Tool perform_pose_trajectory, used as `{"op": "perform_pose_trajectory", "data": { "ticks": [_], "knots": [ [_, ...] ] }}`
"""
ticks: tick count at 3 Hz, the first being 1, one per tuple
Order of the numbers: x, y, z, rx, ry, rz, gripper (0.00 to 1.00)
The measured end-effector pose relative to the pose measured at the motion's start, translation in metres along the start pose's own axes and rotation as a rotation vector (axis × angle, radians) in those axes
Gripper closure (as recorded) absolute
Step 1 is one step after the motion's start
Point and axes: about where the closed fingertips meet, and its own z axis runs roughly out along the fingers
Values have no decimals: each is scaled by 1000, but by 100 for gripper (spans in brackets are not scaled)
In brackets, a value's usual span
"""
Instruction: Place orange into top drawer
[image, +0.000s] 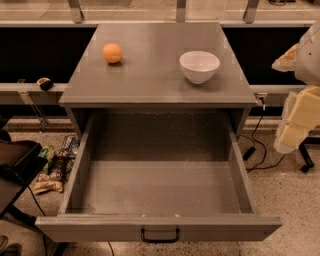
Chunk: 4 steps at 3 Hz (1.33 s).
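The orange (112, 53) sits on the grey cabinet top (155, 75), towards its back left. The top drawer (160, 190) is pulled fully open below the top. Its speckled grey floor is bare, and a small black handle (160, 235) is on its front. My gripper (287, 59) and the cream arm parts (300, 117) are at the far right edge of the view, beside the cabinet. They are well to the right of the orange and touch nothing on the top.
A white bowl (199, 66) stands on the cabinet top at the right. Black cables (257, 150) lie on the floor to the right of the drawer. Snack bags (52, 170) and a black object (17, 160) are on the floor to the left.
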Motion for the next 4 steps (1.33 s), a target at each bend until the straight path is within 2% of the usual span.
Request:
{"op": "perform_pose_trajectory", "data": {
  "ticks": [1, 2, 3, 4],
  "knots": [
    [0, 0, 0, 0, 0, 0, 0],
    [-14, -15, 15, 21, -70, -13, 0],
    [-85, -81, 59, 71, -360, 6, 0],
    [-138, -121, 76, 96, -519, 22, 0]
  ]
}}
